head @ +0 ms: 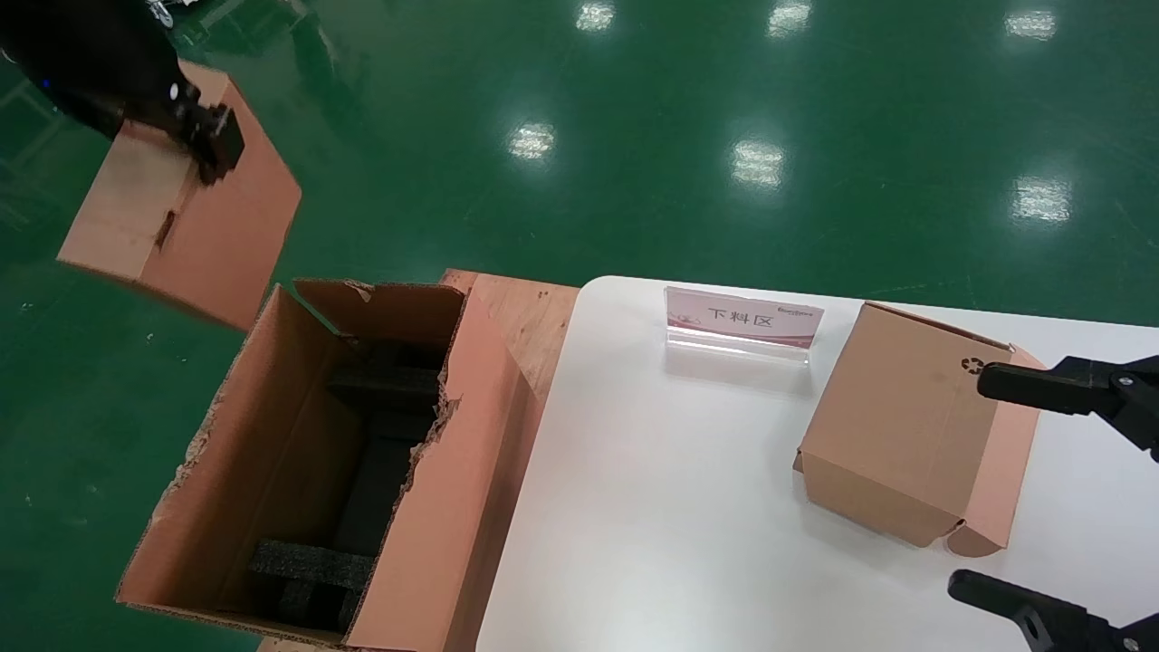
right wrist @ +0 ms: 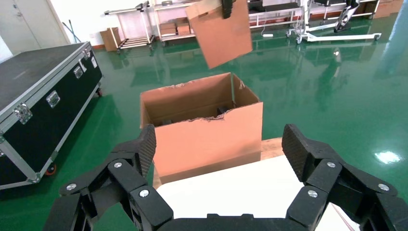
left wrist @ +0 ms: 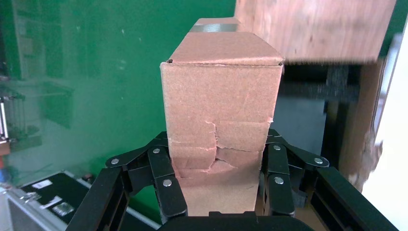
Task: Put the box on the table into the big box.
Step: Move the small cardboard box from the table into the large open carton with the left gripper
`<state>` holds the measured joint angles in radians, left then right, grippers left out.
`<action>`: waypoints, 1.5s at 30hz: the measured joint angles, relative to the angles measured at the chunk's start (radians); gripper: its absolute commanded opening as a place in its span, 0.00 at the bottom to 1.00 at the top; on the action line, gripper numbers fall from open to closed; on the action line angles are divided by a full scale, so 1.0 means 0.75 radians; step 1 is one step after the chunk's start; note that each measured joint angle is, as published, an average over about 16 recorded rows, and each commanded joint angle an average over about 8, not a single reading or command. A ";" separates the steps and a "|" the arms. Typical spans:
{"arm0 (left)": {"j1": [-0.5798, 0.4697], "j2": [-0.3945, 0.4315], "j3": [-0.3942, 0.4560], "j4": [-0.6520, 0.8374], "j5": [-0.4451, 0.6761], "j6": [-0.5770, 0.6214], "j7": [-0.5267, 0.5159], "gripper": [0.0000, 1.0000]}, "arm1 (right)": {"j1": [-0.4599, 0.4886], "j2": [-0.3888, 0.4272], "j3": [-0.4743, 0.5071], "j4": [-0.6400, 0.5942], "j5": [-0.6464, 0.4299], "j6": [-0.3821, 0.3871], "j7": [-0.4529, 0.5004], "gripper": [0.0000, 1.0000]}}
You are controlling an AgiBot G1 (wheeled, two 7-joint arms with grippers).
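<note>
My left gripper (head: 213,145) is shut on the box (head: 181,213), a small plain brown carton with a creased, torn side (left wrist: 221,96). It holds the box tilted in the air over the green floor, beyond and to the left of the big box (head: 317,453). The big box stands open with ragged edges and black foam blocks (head: 385,385) inside, against the left end of the white table (head: 652,507). In the right wrist view the held box (right wrist: 223,31) hangs above the big box (right wrist: 207,130). My right gripper (head: 969,483) is open over the table's right side, holding nothing.
A second cardboard box with a recycling symbol (head: 905,417) sits on the table beside my right gripper. An acrylic sign (head: 742,319) stands at the table's far edge. A wooden pallet (head: 525,317) lies under the big box. A black flight case (right wrist: 38,96) is on the floor.
</note>
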<state>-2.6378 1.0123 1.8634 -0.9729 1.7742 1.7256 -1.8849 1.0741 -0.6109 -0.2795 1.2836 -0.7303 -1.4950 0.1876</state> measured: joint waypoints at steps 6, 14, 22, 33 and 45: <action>-0.018 -0.006 0.092 0.033 -0.110 0.011 0.059 0.00 | 0.000 0.000 0.000 0.000 0.000 0.000 0.000 1.00; -0.029 -0.034 0.188 0.078 -0.223 0.017 0.072 0.00 | 0.000 0.000 0.000 0.000 0.000 0.000 0.000 1.00; -0.028 -0.067 0.239 0.118 -0.301 0.013 0.056 0.00 | 0.000 0.000 0.000 0.000 0.000 0.000 0.000 1.00; 0.007 -0.126 0.238 0.140 -0.384 -0.028 0.074 0.00 | 0.000 0.000 0.000 0.000 0.000 0.000 0.000 1.00; 0.132 -0.222 0.202 0.160 -0.454 -0.135 0.182 0.00 | 0.000 0.000 0.000 0.000 0.000 0.000 0.000 1.00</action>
<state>-2.5386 0.8459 2.0153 -0.8528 1.4339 1.6244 -1.7480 1.0741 -0.6109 -0.2795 1.2836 -0.7303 -1.4950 0.1876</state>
